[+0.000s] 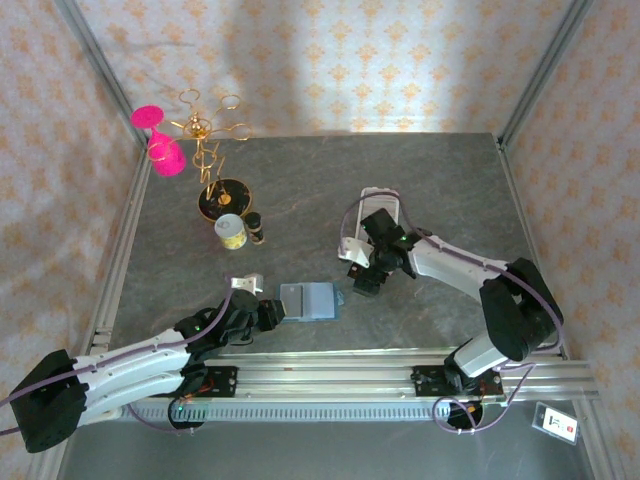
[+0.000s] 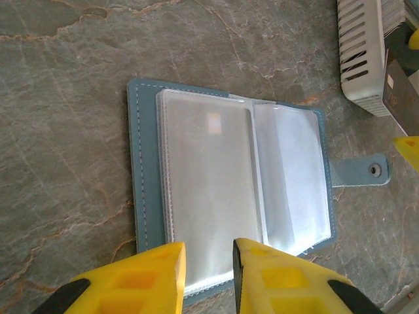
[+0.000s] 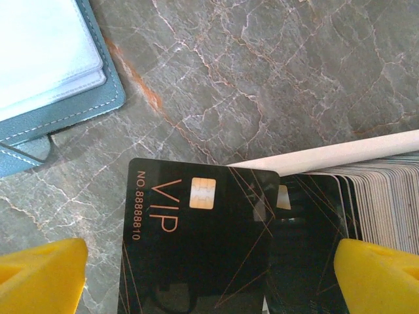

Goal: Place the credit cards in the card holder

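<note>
The teal card holder (image 2: 229, 190) lies open on the stone table, clear sleeves up, its clasp tab (image 2: 366, 171) pointing right. My left gripper (image 2: 208, 261) hovers at the holder's near edge, its yellow fingers a narrow gap apart with nothing pinched; from above it (image 1: 272, 312) sits at the holder's (image 1: 312, 300) left side. My right gripper (image 3: 209, 268) stands wide open around a black VIP credit card (image 3: 190, 255), which touches neither finger. More credit cards (image 3: 386, 203) stand in a row in the long white tray (image 3: 340, 154). A corner of the holder (image 3: 46, 59) shows at the upper left.
A gold ring stand (image 1: 210, 150) and a pink glass (image 1: 160, 140) stand at the back left. A small jar (image 1: 231, 230) and a dark bottle (image 1: 256, 228) are nearby. The white tray (image 1: 380, 215) lies mid-table. Metal rails (image 1: 380, 365) run along the near edge.
</note>
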Motion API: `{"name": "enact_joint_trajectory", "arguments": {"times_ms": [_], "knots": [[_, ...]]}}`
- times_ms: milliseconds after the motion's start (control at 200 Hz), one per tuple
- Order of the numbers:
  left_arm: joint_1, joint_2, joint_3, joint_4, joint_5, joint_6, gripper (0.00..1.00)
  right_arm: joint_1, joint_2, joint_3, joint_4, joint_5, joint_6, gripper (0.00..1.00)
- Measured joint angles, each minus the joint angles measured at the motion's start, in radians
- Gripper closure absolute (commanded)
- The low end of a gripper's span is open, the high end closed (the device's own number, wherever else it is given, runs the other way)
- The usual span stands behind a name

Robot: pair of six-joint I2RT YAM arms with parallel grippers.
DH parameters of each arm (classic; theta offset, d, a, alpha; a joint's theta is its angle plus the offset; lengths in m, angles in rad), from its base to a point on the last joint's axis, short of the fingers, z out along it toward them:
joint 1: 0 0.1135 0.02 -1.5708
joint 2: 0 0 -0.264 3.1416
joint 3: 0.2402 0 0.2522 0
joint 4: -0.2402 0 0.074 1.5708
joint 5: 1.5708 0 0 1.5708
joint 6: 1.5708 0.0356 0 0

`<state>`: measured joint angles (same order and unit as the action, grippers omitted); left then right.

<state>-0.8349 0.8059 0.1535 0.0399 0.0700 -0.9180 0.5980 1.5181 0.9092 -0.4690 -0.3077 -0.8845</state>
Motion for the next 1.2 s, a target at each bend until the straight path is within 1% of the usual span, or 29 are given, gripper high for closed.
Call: {"name": "enact_joint_trajectory", "arguments": {"times_ms": [491, 676, 806, 986, 1201], "knots": [[0.0, -0.015, 0.001, -0.008, 0.0, 0.0, 0.74, 0.005, 0.047, 0.038, -0.006, 0.046, 0.003, 0.06], [0.0, -0.032, 0.001, -0.016, 0.0, 0.0, 0.74, 0.006, 0.056, 0.044, 0.002, 0.064, 0.003, 0.13], [0.0, -0.039, 0.001, -0.023, 0.0, 0.0, 0.74, 0.005, 0.056, 0.044, 0.005, 0.065, 0.002, 0.15], [0.0, -0.039, 0.001, -0.026, 0.0, 0.0, 0.74, 0.005, 0.052, 0.042, 0.005, 0.065, 0.002, 0.15], [0.0, -0.039, 0.001, -0.029, 0.0, 0.0, 0.74, 0.005, 0.048, 0.022, 0.002, 0.063, -0.002, 0.12]]}}
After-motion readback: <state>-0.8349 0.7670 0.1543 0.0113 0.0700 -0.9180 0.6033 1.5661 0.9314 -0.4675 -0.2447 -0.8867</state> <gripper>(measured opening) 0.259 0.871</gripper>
